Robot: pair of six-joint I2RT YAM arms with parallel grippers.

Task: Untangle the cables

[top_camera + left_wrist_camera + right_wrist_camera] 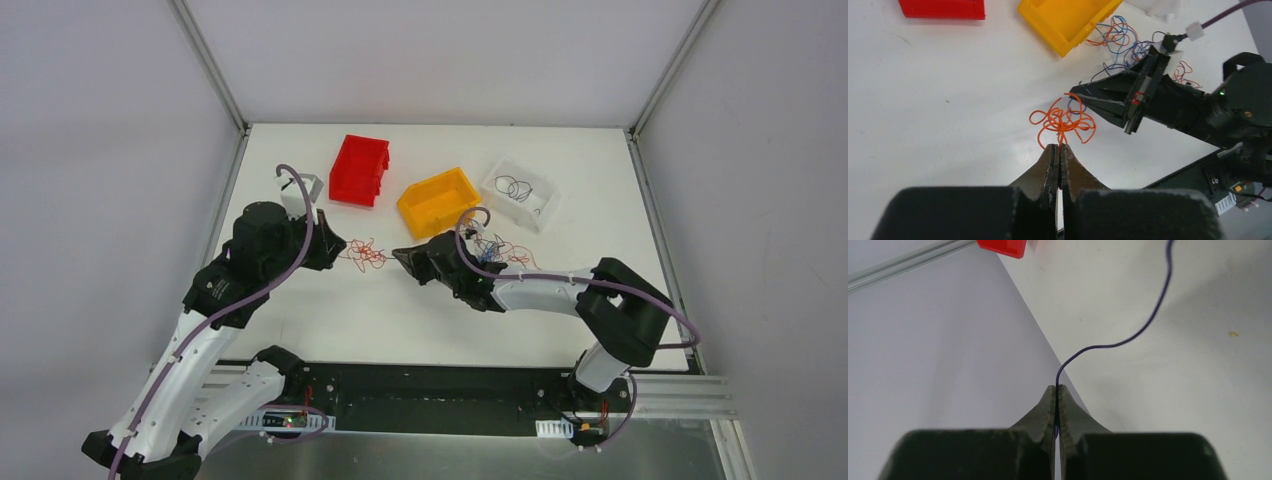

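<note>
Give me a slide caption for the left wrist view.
Left gripper, jaws shut on the orange cable tangle, faces the right gripper near the yellow bin.

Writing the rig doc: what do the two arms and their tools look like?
Both the left arm and right arm: white link shells, black joint housings, a lilac hose along each. Both the left tool and right tool: black body, two tapered, rough-edged black fingers. A small red mark sits on the right tool, a green LED behind it.
</note>
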